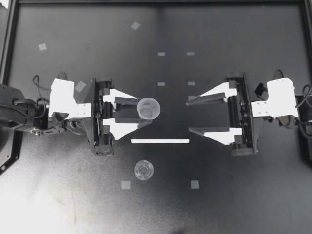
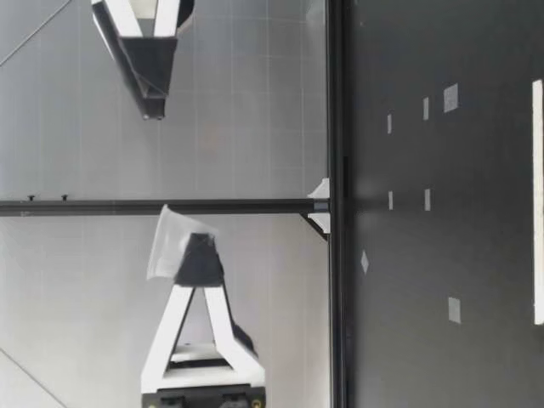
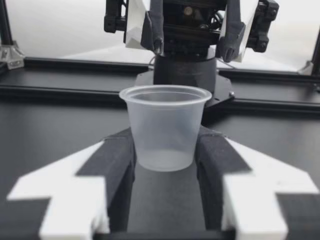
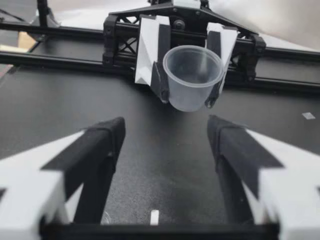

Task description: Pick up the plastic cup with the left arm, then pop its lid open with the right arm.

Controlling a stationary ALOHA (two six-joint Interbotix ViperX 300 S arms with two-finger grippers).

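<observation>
My left gripper (image 1: pixel 147 110) is shut on a clear plastic cup (image 1: pixel 148 108), its dark pads pressing the cup's sides. The left wrist view shows the cup (image 3: pixel 165 127) upright and empty between the fingers (image 3: pixel 117 160). In the low view the cup (image 2: pixel 170 242) hangs well above the table. My right gripper (image 1: pixel 188 116) faces it from a short way off, open wide with nothing between its fingers. From the right wrist view the cup (image 4: pixel 192 75) sits ahead of the open fingers (image 4: pixel 102 142). A second clear cup (image 1: pixel 144 170) stands on the table nearer the front.
A white strip (image 1: pixel 160 141) lies on the black table between the grippers and the second cup. Small grey tape squares (image 1: pixel 126 185) dot the surface. A black frame rail (image 1: pixel 9 39) runs round the table's edge.
</observation>
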